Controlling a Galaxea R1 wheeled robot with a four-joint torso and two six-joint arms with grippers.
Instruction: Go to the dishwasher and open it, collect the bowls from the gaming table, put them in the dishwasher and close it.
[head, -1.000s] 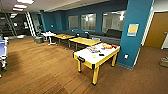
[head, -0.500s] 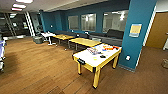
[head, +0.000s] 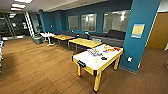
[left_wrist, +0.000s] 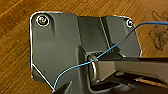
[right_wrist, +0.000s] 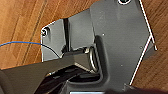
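In the head view a white-topped table (head: 87, 61) on yellow legs stands ahead and a little to the right on the wood floor (head: 37, 67). Colourful flat items (head: 110, 49) and a small dark object (head: 103, 58) lie on it. I cannot make out a bowl among them, nor a green field or rods. The dishwasher is out of view. Both wrist views look down past the robot's dark plate at the wood floor (left_wrist: 15, 50) (right_wrist: 20, 25). A thin blue cable (left_wrist: 112, 47) (right_wrist: 22, 43) crosses each.
A broad blue pillar (head: 141, 32) stands just right of the table. Two wooden tables (head: 85, 42) (head: 62, 37), a small white table (head: 47, 35) and a grey bin (head: 37, 40) line the blue wall behind. A dark sofa (head: 115, 35) sits under the windows.
The whole head picture has shifted slightly, so the camera has moved. The white-topped table now shows a little lower and nearer.
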